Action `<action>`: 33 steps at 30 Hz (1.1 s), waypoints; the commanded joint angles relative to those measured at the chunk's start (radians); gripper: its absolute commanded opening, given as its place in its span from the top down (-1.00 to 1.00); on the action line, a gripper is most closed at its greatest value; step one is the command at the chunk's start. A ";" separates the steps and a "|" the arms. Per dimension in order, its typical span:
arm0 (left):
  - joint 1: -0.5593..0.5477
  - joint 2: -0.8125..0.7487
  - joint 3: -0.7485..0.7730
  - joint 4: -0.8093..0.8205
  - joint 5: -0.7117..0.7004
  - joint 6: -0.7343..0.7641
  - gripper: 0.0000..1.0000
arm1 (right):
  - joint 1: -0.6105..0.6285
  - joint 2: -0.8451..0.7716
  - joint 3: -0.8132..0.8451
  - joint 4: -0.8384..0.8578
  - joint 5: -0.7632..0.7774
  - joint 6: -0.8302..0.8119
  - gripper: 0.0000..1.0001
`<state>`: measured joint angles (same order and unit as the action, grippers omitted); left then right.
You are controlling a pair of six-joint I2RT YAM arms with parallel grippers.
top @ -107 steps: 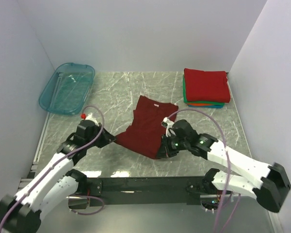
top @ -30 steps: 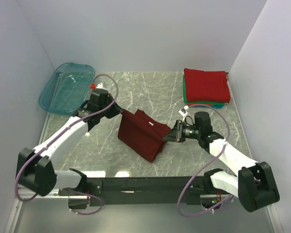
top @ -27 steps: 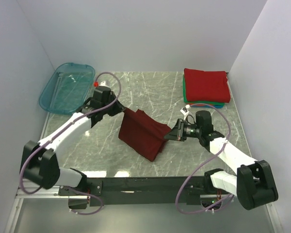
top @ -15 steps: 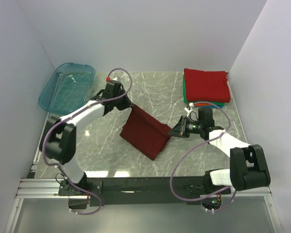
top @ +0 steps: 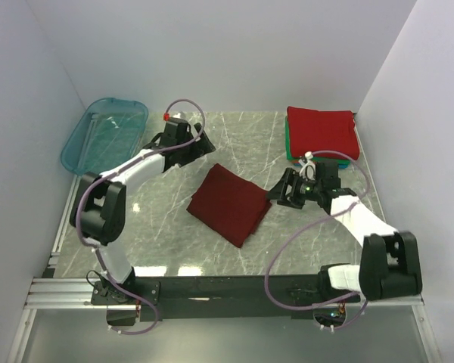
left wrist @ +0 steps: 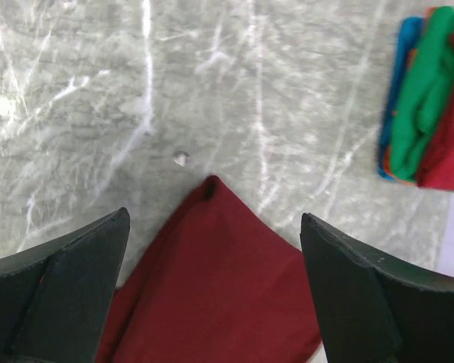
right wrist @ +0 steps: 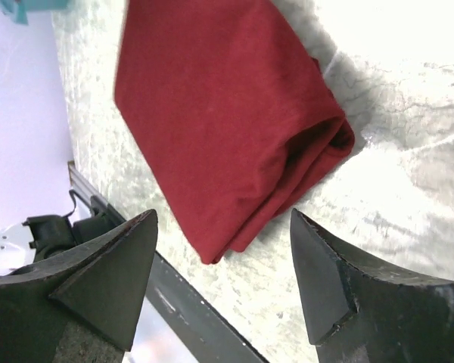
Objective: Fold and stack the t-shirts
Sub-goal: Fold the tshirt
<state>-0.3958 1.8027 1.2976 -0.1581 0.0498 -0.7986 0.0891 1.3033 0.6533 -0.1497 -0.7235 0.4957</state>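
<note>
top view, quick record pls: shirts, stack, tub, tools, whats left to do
maroon t-shirt: folded, lying flat at centre, not held
stack: far right; red on top, green, orange and blue edges below
tub: teal, translucent, far left
left tool: open, holding nothing, by the shirt's far corner
right tool: open, holding nothing, beside the shirt's right edge
left to do: maroon shirt not yet on the stack

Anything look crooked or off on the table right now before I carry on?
Only the maroon t-shirt: folded but turned diagonally, out of line with the stack of folded shirts at far right, and one folded corner gapes slightly. The left gripper and right gripper are open, clear of it.
</note>
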 commanded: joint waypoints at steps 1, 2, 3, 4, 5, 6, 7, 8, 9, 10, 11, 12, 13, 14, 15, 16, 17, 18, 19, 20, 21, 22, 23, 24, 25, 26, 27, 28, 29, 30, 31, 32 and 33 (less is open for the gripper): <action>-0.006 -0.143 -0.050 0.044 0.034 0.024 -0.99 | 0.020 -0.123 0.007 -0.071 0.076 -0.022 -0.55; -0.015 -0.158 -0.072 0.055 0.071 0.021 -0.99 | 0.030 -0.162 -0.006 -0.061 0.075 -0.010 -0.54; -0.020 -0.173 -0.111 0.061 0.094 0.018 -0.99 | 0.049 -0.182 -0.018 -0.045 0.075 0.021 -0.55; -0.029 -0.199 -0.130 0.065 0.107 0.015 -0.99 | 0.066 -0.197 -0.039 -0.027 0.078 0.039 -0.56; -0.046 -0.213 -0.148 0.075 0.114 0.009 -0.99 | 0.116 -0.217 -0.049 0.014 0.094 0.076 -0.56; -0.055 -0.226 -0.194 0.086 0.123 -0.004 -0.99 | 0.141 -0.225 -0.055 0.036 0.114 0.098 -0.56; -0.064 -0.247 -0.219 0.100 0.131 -0.013 -0.99 | 0.168 -0.225 -0.063 0.054 0.130 0.122 -0.57; -0.080 -0.258 -0.245 0.138 0.148 -0.022 -0.99 | 0.229 -0.214 -0.064 0.099 0.142 0.157 -0.57; -0.084 -0.261 -0.288 0.149 0.178 -0.036 -0.99 | 0.253 -0.204 -0.064 0.117 0.163 0.173 -0.57; -0.087 -0.269 -0.308 0.152 0.186 -0.042 -0.99 | 0.277 -0.176 -0.061 0.145 0.179 0.188 -0.57; -0.093 -0.269 -0.343 0.150 0.188 -0.048 -0.99 | 0.305 -0.159 -0.060 0.147 0.191 0.213 -0.57; -0.094 -0.270 -0.363 0.181 0.191 -0.062 -0.99 | 0.313 -0.138 -0.058 0.172 0.202 0.225 -0.57; -0.094 -0.275 -0.388 0.193 0.212 -0.068 -0.99 | 0.317 -0.101 -0.057 0.197 0.208 0.236 -0.57; -0.095 -0.278 -0.433 0.206 0.219 -0.074 -0.99 | 0.319 -0.081 -0.057 0.205 0.213 0.244 -0.57; -0.094 -0.282 -0.457 0.235 0.223 -0.089 -0.99 | 0.320 -0.063 -0.054 0.213 0.220 0.244 -0.57; -0.095 -0.290 -0.478 0.245 0.231 -0.097 -0.99 | 0.320 -0.026 -0.047 0.210 0.254 0.244 -0.58; -0.095 -0.292 -0.516 0.256 0.237 -0.100 -0.99 | 0.320 -0.004 -0.041 0.200 0.268 0.225 -0.58; -0.095 -0.295 -0.535 0.273 0.242 -0.109 -0.99 | 0.320 0.016 -0.034 0.193 0.288 0.216 -0.58; -0.097 -0.298 -0.555 0.301 0.254 -0.114 -0.99 | 0.320 0.054 -0.020 0.171 0.324 0.215 -0.58; -0.098 -0.296 -0.589 0.316 0.259 -0.122 -0.99 | 0.320 0.071 -0.014 0.164 0.343 0.210 -0.57; -0.100 -0.295 -0.607 0.331 0.259 -0.137 -0.99 | 0.317 0.086 -0.015 0.165 0.360 0.211 -0.58; -0.101 -0.298 -0.627 0.363 0.260 -0.148 -0.99 | 0.316 0.112 -0.023 0.183 0.374 0.216 -0.57; -0.103 -0.298 -0.662 0.377 0.268 -0.155 -0.99 | 0.311 0.126 -0.024 0.188 0.392 0.215 -0.58; -0.104 -0.302 -0.679 0.390 0.271 -0.172 -0.99 | 0.305 0.142 -0.023 0.193 0.389 0.211 -0.57; -0.109 -0.316 -0.695 0.402 0.268 -0.178 -0.99 | 0.293 0.172 -0.021 0.202 0.386 0.210 -0.58; -0.116 -0.327 -0.721 0.411 0.263 -0.185 -0.99 | 0.291 0.189 -0.015 0.200 0.380 0.198 -0.58; -0.123 -0.339 -0.731 0.410 0.256 -0.188 -0.99 | 0.288 0.204 -0.008 0.196 0.378 0.189 -0.57; -0.132 -0.370 -0.741 0.408 0.243 -0.194 -0.99 | 0.285 0.232 0.012 0.184 0.380 0.182 -0.57; -0.153 -0.384 -0.757 0.398 0.219 -0.197 -0.99 | 0.282 0.246 0.022 0.182 0.378 0.164 -0.58; -0.167 -0.400 -0.765 0.393 0.208 -0.209 -0.99 | 0.282 0.258 0.043 0.179 0.378 0.158 -0.57; -0.199 -0.434 -0.773 0.390 0.191 -0.220 -0.99 | 0.281 0.281 0.055 0.165 0.375 0.152 -0.58; -0.215 -0.448 -0.791 0.384 0.180 -0.229 -0.99 | 0.279 0.290 0.069 0.161 0.374 0.133 -0.58; -0.231 -0.479 -0.802 0.382 0.158 -0.256 -0.99 | 0.276 0.298 0.098 0.157 0.378 0.124 -0.57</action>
<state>-0.5755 1.3960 0.5266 0.2195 0.2466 -0.9947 0.3767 1.5574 0.6983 0.0174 -0.4034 0.6838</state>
